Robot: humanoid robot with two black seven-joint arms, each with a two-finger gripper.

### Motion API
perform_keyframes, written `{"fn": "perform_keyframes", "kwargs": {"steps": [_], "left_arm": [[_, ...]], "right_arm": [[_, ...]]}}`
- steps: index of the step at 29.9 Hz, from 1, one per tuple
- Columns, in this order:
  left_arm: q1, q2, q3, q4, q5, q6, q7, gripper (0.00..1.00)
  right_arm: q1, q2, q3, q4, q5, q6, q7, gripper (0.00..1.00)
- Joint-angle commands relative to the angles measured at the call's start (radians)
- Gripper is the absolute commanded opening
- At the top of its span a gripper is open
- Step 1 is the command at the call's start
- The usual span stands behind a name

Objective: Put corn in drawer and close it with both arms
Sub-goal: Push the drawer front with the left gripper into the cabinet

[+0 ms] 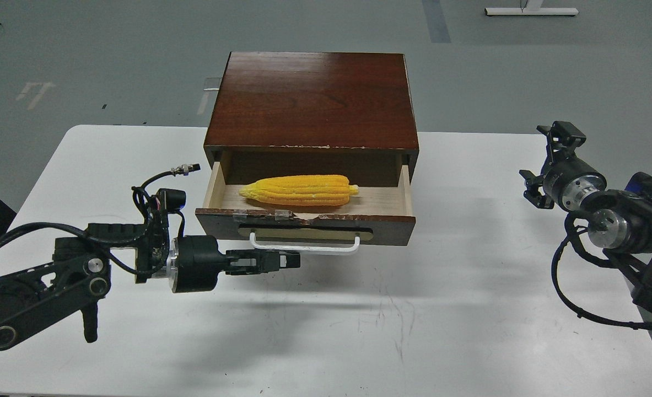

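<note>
left fingers narrow, nearly together, holding nothing, hovering well above the table just before the drawer front, near the handle. corn already lying lengthwise inside the open drawer, clear of the front edge. remaining step by this reading: closing. best to press flat on the front panel beside the handle, pushing straight back. right fingers well apart to the side, spread wide, empty; worth bringing to the panel's right half for an even push, avoiding jamming in the cabinet.

A robotics lab: a scuffed white tabletop stands on a bare grey floor marked with tape, a white desk base beyond, and two black cabled arms flank a wooden test cabinet.
</note>
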Motion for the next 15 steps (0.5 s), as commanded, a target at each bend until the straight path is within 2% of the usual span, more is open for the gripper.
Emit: {"fn": "perform_keyframes", "kwargs": {"steps": [1,15], "left_arm": [[-0.031,-0.024,0.000,0.025,0.000,0.000,0.000,0.00],[-0.083,-0.070,0.009,0.095,0.002,0.000,0.000,0.00]], "right_arm": [[0.001,0.000,0.000,0.000,0.000,0.000,0.000,0.98],[0.001,0.000,0.000,-0.001,0.000,0.000,0.000,0.98]]}}
